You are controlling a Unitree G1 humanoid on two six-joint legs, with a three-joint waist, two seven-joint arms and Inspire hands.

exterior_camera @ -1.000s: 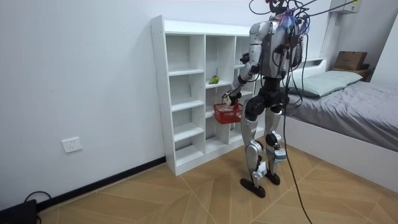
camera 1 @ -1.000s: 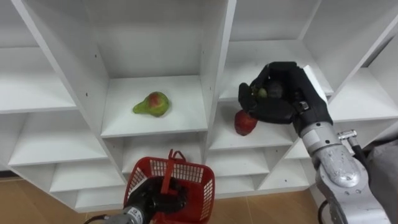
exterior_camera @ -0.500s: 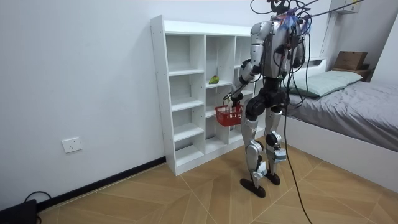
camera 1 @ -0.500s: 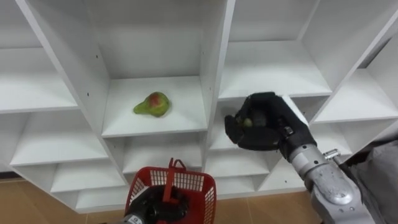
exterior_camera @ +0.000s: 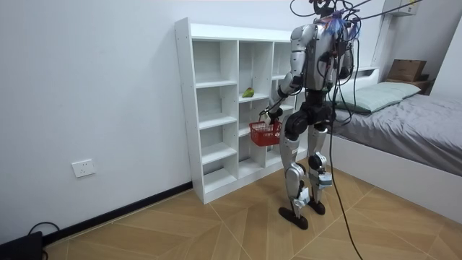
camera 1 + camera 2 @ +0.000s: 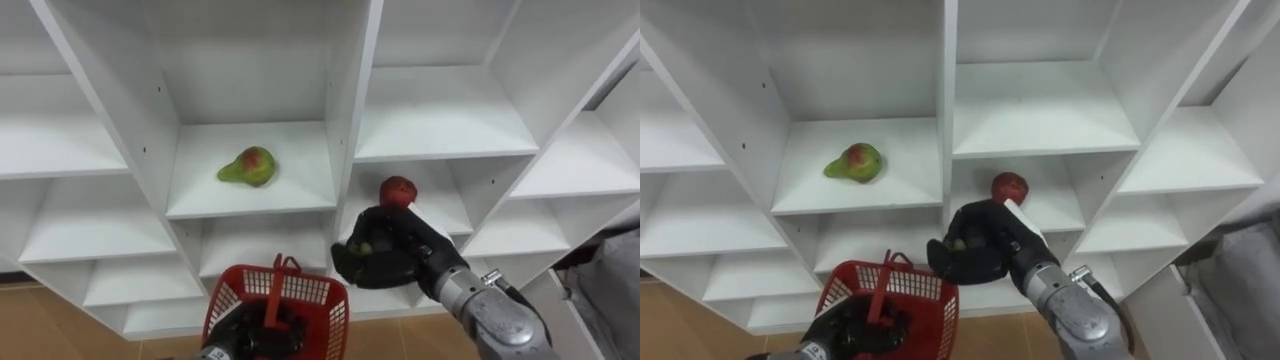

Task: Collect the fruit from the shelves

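Observation:
My right hand (image 6: pixel 392 250) hangs just above and right of the red basket (image 6: pixel 322 303), shut on a small green fruit (image 6: pixel 364 247) that peeks out between its dark fingers. My left hand (image 6: pixel 250 335) is curled round the basket's upright handle (image 6: pixel 272 288) at the bottom of the view. A green-red pear (image 6: pixel 248 165) lies on the middle shelf. On the lower shelf to its right sits a red apple (image 6: pixel 397 190), behind my right hand. In the room view I stand facing the white shelf unit (image 5: pixel 216 108), with the basket (image 5: pixel 264 132) at hip height.
The closet is a white grid of open compartments with a thick upright divider (image 6: pixel 352 110) between the pear and the apple. A bed (image 5: pixel 415 123) stands behind me at the room view's right. A wall socket (image 5: pixel 84 168) is on the left wall.
My right hand has come down and to the left from in front of the shelf above the apple, carrying the green fruit toward the basket. The apple now shows above my hand.

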